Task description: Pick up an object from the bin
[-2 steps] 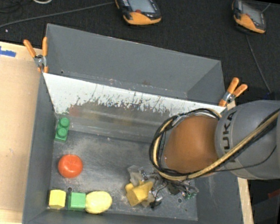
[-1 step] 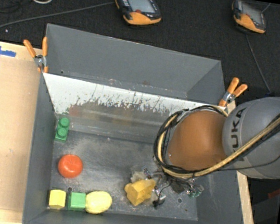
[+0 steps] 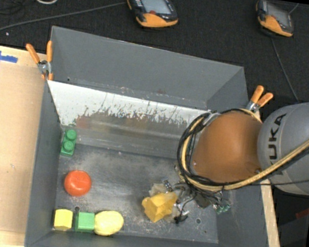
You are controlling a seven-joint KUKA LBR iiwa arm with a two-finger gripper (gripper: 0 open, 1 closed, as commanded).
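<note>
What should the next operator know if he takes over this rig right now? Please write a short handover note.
End effector: low in the bin, front right, close beside a yellow block; a grasp cannot be confirmed.
Other things: green piece by the left wall; orange-red round thing, yellow cube, green cube and yellow oval at front left.
Done: it is down at the block; nothing is lifted yet.
Left: secure one thing and raise it out.

Along the near wall of the bin (image 3: 123, 244), left to right: outer cube (image 3: 62, 219), inner cube (image 3: 85, 221), lemon (image 3: 108, 222). Behind them sits a tomato (image 3: 77, 183), with a studded block (image 3: 69, 142) farther back. To the right, a wedge (image 3: 158, 208) lies beside the gripper (image 3: 180, 209).
</note>
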